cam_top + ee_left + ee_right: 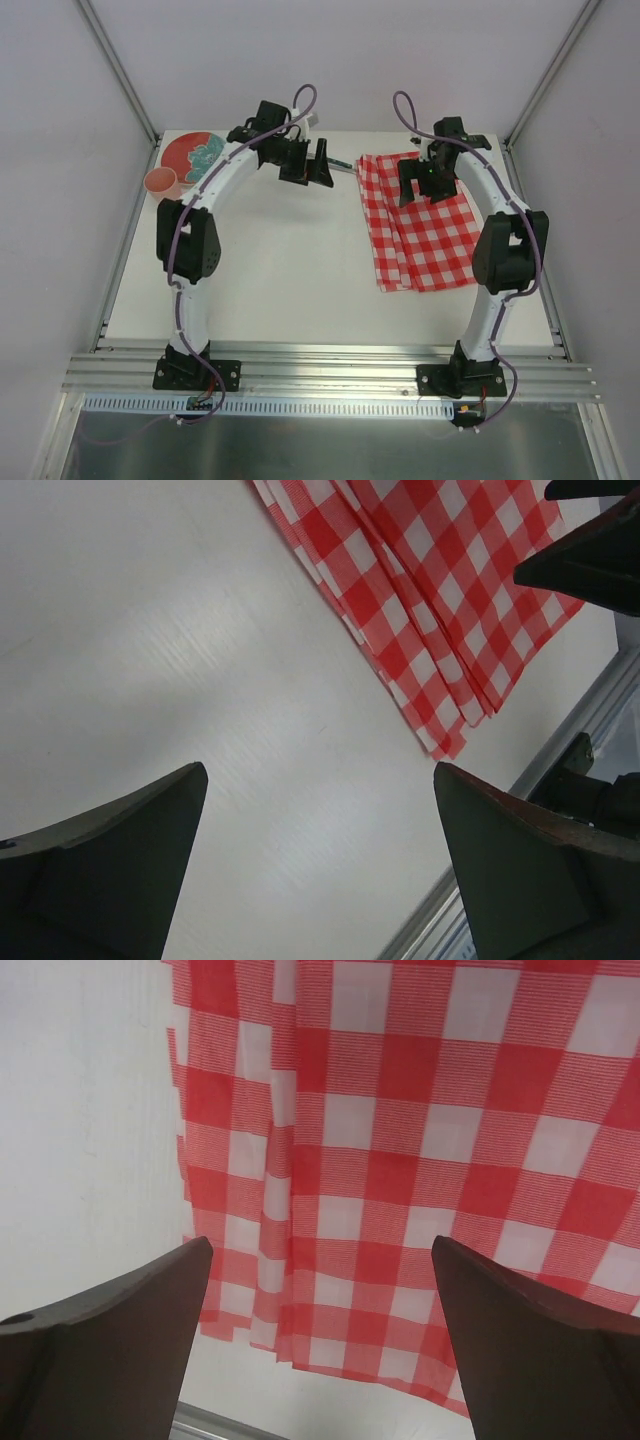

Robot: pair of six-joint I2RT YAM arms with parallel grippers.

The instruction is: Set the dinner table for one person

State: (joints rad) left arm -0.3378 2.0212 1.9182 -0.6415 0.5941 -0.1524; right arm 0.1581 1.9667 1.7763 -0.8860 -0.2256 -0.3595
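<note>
1. Cloth (420,225), folded red-and-white checked fabric, flat on off-white rectangular dinner table (290,280).
2. Right gripper (320,1245) above cloth: jaws spread wide, empty, seemingly poised for pinching.
3. Left gripper (320,770) just beside cloth: likewise spread, empty.

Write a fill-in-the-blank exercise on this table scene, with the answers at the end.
1. The folded cloth is checked red and ____.
2. The right gripper hangs open over the ____.
3. The cup and the plate sit at the dinner table's far ____ corner.
4. The left gripper is open and holds ____.
Missing words: white; cloth; left; nothing.
</note>
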